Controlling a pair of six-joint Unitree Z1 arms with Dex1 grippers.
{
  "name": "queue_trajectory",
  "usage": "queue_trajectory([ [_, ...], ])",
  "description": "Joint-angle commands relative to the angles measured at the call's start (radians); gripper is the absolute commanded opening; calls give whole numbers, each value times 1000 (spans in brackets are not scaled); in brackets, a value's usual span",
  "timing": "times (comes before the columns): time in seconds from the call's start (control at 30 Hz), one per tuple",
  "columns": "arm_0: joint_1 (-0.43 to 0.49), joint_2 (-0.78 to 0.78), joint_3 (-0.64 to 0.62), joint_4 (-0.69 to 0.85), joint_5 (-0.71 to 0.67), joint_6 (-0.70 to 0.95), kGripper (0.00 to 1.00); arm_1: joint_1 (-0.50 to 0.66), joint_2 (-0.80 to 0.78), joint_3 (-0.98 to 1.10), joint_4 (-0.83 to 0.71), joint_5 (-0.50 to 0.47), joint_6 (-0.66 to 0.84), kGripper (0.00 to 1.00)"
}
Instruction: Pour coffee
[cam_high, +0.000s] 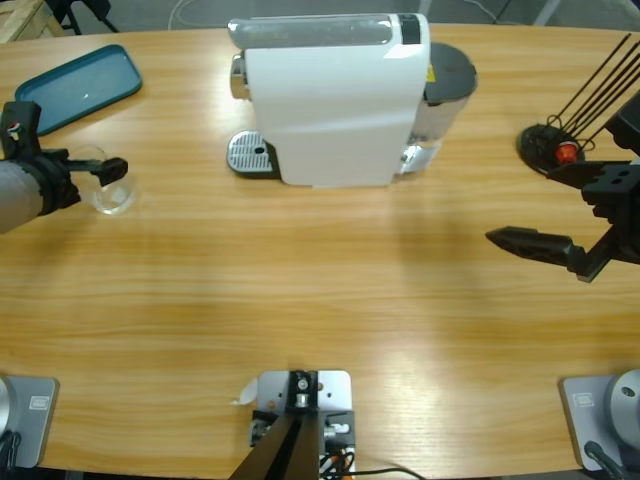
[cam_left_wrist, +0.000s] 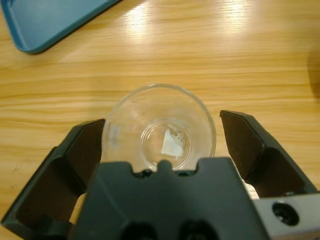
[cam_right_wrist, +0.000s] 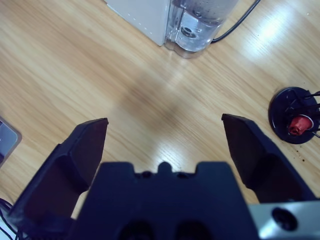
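A clear glass cup (cam_high: 108, 190) stands on the table at the left. In the left wrist view the glass cup (cam_left_wrist: 160, 135) appears from above, and no coffee shows in it. My left gripper (cam_high: 108, 175) (cam_left_wrist: 162, 122) is open, one jaw on either side of the cup at rim height. A white coffee machine (cam_high: 330, 100) stands at the back middle, with its metal drip tray (cam_high: 250, 155) on its left. My right gripper (cam_high: 520, 203) (cam_right_wrist: 165, 120) hangs open over bare wood at the right, holding nothing.
A teal tray (cam_high: 75, 85) (cam_left_wrist: 50, 20) lies at the back left, just beyond the cup. A black capsule stand (cam_high: 550, 145) (cam_right_wrist: 295, 115) with a red capsule (cam_high: 567, 152) (cam_right_wrist: 299, 124) sits at the back right. The machine's water tank (cam_right_wrist: 200, 20) and cable lie ahead of my right gripper.
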Motion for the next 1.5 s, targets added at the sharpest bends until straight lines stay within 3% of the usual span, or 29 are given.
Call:
queue_trajectory([
  [0.03,9,73,132,-220,8,37,19,-10,43,18,-9,8,7,1000],
  [0.1,9,59,151,-221,4,64,0,-10,43,18,-9,6,7,1000],
  [0.13,9,53,152,-222,-9,84,180,-10,42,18,-9,4,7,1000],
  [0.17,15,50,153,-231,-46,91,163,-10,40,18,-9,2,8,1000],
  [0.2,24,48,156,-240,-68,101,9,-10,38,18,-9,2,9,1000],
  [0.4,25,-40,182,-295,-79,238,0,-11,25,20,-9,-2,9,1000],
  [0.47,55,-59,154,-321,-191,365,0,-11,19,19,-8,-1,8,1000],
  [0.53,99,-124,125,-320,-392,694,0,-11,-10,12,-1,10,-4,1000],
  [0.57,133,-144,111,-320,-489,772,0,-11,-39,1,10,14,-14,1000],
  [0.77,328,-85,23,-317,-986,973,0,-11,-110,-50,97,14,-56,1000],
  [0.97,423,126,-108,-319,-1249,1085,0,-12,-155,-70,201,30,-81,1000],
  [1.23,441,326,-262,-316,-1320,1145,0,-13,-144,-79,213,30,-88,1000],
  [1.5,354,390,-282,-311,-1285,1145,0,-13,-134,-76,200,28,-88,1000],
])
